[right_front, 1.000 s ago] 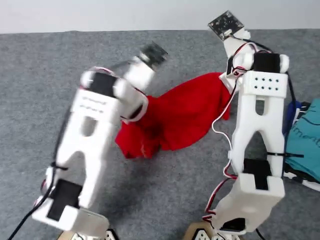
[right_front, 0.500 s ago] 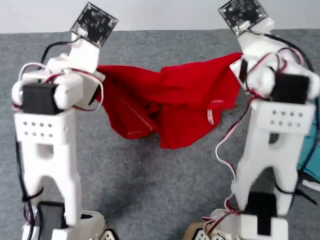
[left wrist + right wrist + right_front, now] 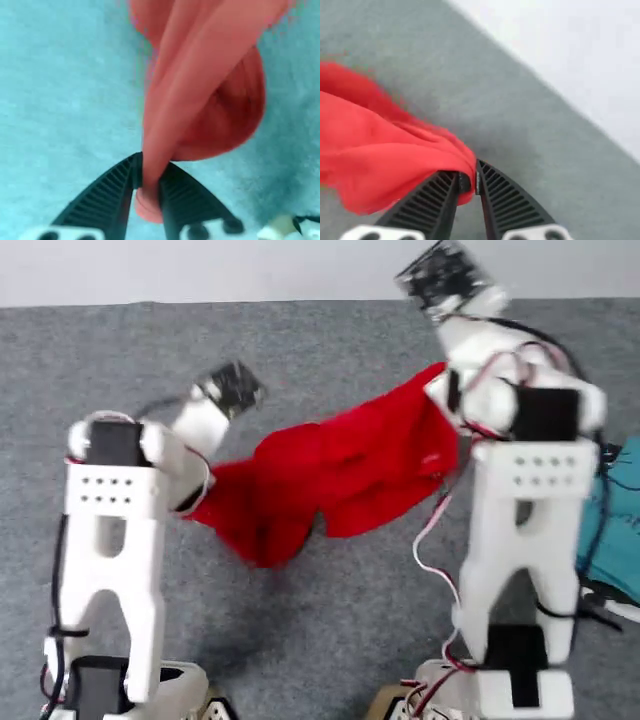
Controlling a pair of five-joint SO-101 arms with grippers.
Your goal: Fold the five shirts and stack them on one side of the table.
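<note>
Item: red shirt (image 3: 340,475), bunched and strung between the two pincers. Its middle sags toward the grey counter (image 3: 330,640); contact with the surface cannot be judged.

At the left pincer (image 3: 148,175), jaws are clamped on a twisted fold, and the cloth runs out ahead of the tips as a thick roll.

At the right pincer (image 3: 468,182), jaws are pinched on the shirt's other end, with the cloth trailing off to one side of the tips.

A teal shirt (image 3: 615,510) lies on the counter beyond the right arm (image 3: 520,530), on the side away from the red shirt, partly hidden.
</note>
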